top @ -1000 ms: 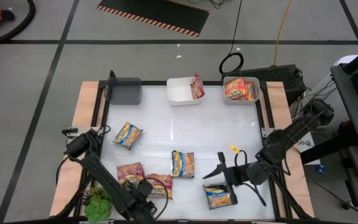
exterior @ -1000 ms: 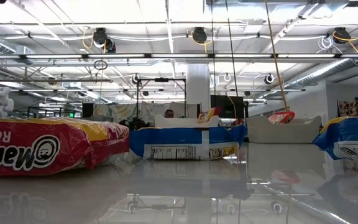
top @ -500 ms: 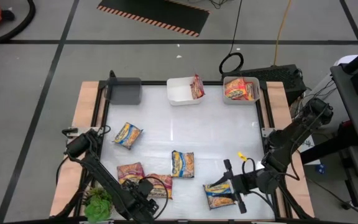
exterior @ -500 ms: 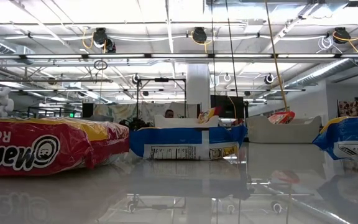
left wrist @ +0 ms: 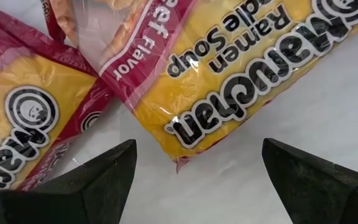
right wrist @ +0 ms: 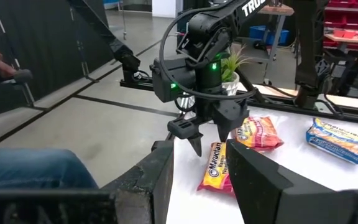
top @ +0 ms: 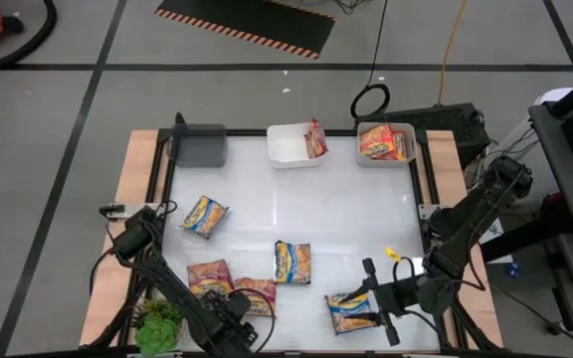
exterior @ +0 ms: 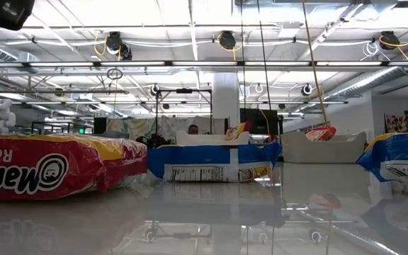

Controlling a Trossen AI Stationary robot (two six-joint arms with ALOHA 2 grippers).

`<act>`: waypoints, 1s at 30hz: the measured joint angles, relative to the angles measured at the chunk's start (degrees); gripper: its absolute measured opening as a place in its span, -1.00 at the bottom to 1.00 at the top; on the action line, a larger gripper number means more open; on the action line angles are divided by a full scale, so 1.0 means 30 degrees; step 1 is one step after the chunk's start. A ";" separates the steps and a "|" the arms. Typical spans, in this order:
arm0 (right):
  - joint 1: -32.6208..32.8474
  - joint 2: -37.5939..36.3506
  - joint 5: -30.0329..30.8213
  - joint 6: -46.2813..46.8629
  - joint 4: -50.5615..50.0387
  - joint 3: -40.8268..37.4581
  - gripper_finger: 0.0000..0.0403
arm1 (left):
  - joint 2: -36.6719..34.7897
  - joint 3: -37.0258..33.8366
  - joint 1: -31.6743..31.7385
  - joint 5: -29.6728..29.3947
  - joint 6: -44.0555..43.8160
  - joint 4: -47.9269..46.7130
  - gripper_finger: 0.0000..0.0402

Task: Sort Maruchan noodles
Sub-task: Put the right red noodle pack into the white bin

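Our left claw (top: 239, 310) hangs wide open just above the red Maruchan packet (top: 254, 294) near the surface's front edge. Light, crinkly and slippery, we judge; pinch across its short sides. Our right claw (top: 376, 301) is above the blue packet (top: 348, 311) at the front-right.

- The left gripper (top: 245, 316) is at 7 o'clock of the table, pointing down, fingers wide apart.
- The right gripper (top: 366, 298) is at 5 o'clock, lying level, fingers partly apart.
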 joint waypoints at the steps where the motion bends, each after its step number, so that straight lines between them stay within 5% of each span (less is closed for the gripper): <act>1: 0.0000 0.0000 0.0005 -0.0047 0.0018 0.0000 -0.30 | 0.0000 0.0000 0.0000 -0.0003 0.0000 0.0007 0.75; 11: -0.0015 0.0000 -0.0002 -0.0457 0.0607 0.0000 -0.30 | 0.0220 0.0000 0.0039 -0.0010 0.1097 -0.0018 0.67; 23: -0.0007 0.0000 -0.0017 -0.0887 0.0944 0.0000 -0.30 | 0.0649 0.0059 0.0355 0.0188 0.1711 0.0392 0.00; 30: -0.0015 0.0000 0.0018 -0.2878 0.0939 0.0000 -0.30 | 0.0583 0.0044 0.0732 0.1264 0.2726 0.0513 -0.58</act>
